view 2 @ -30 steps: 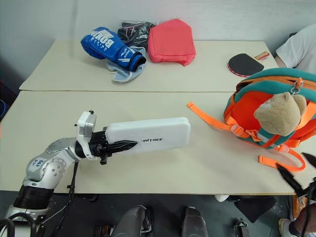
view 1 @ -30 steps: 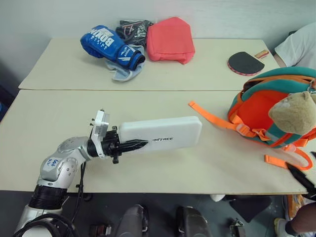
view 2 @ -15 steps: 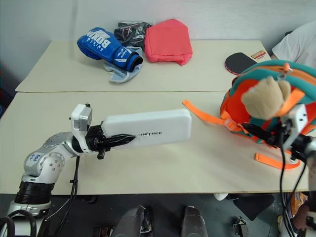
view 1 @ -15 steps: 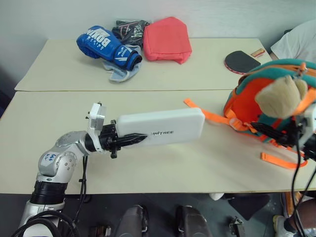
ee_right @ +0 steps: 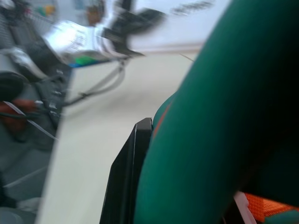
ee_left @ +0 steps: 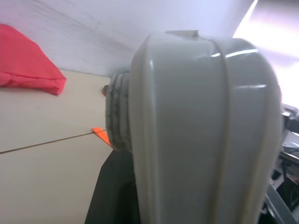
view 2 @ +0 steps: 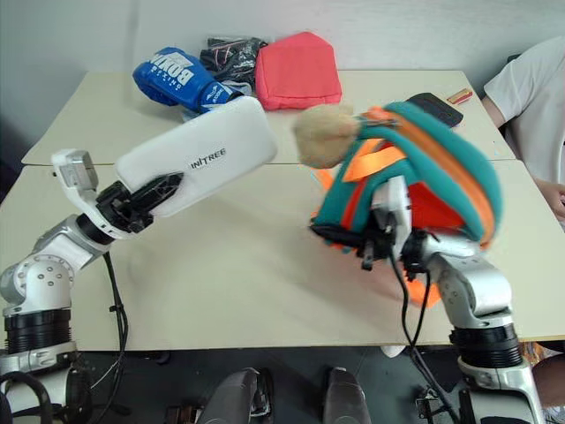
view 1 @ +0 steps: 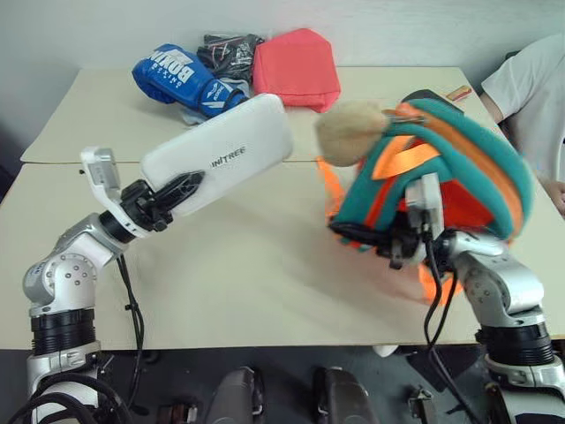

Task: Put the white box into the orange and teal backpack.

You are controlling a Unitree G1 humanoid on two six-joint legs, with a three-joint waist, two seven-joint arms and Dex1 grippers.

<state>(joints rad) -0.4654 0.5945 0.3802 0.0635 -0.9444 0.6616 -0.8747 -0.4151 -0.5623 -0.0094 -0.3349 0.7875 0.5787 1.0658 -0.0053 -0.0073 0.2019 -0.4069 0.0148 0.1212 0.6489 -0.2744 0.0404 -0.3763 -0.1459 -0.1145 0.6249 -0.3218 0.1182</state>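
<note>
1. The flat, elongated white plastic box with rounded corners point(view 1: 219, 159) is clamped at its near end between the black fingers of the left gripper point(view 1: 168, 196). It is carried clear of the table, over the seam between the two cream tabletops point(view 1: 256, 291), towards the left edge.

2. The box is tilted with its free end raised and aimed to the right, presumably so that this end can be fed into the bag first.

3. The small orange fabric backpack with teal trim point(view 1: 450, 168) is held up off the table over the right half of the near tabletop. The right gripper point(view 1: 366, 237) is closed on its lower teal edge, and this edge is turned towards the box.

4. A tan plush bear point(view 1: 349, 132) hangs from the backpack on the side nearest the box, so the way in may be partly crowded.

5. Box and backpack are near each other but apart; the box is judged not yet inserted.

6. Whether the backpack's opening is unzipped cannot be told.
</note>
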